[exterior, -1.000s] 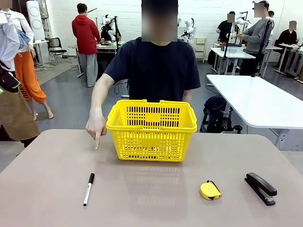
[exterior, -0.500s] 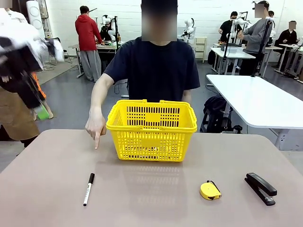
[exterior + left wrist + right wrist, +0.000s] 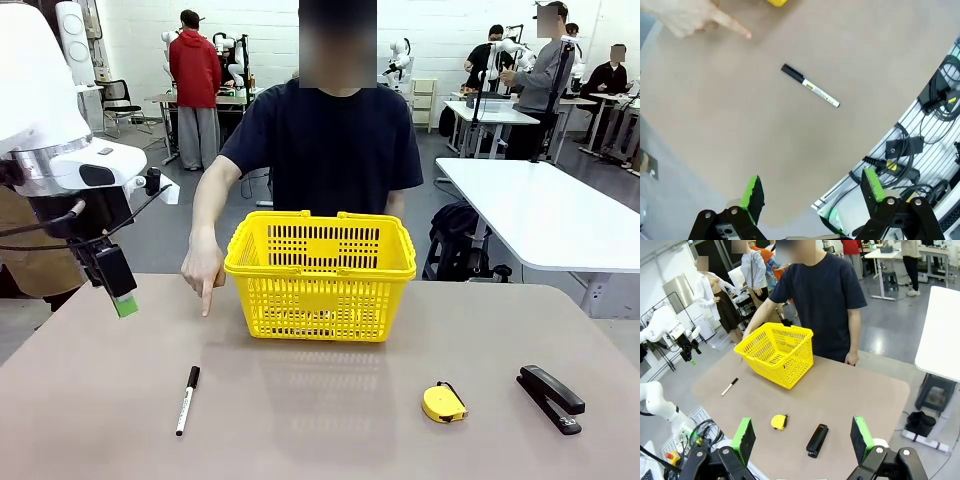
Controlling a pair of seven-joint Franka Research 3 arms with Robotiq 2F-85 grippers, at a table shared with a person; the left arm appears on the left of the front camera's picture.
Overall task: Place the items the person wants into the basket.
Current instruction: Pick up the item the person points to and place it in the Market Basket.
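A black-capped, white-barrelled marker [image 3: 187, 399] lies on the table's left part, also seen as the marker [image 3: 810, 85] and the marker [image 3: 730, 386]. The person's hand [image 3: 204, 272] points a finger down at the table beyond it, beside the yellow basket [image 3: 320, 275]. My left gripper [image 3: 122, 300] hangs open above the table's left edge, well left of the marker. In the left wrist view the left gripper [image 3: 812, 190] has nothing between its green pads [image 3: 752, 192]. My right gripper [image 3: 802, 437] is open and high above the table's near side.
A round yellow tape measure [image 3: 444, 403] and a black stapler [image 3: 550, 397] lie on the right part of the brown table [image 3: 320, 440]. The basket [image 3: 777, 355] stands at the far middle in front of the person. Cables and a rack [image 3: 920, 145] sit below the table's edge.
My left arm has swung in from the upper left and come down to hang above the table's left edge. The person's pointing hand, the marker and the basket have stayed put.
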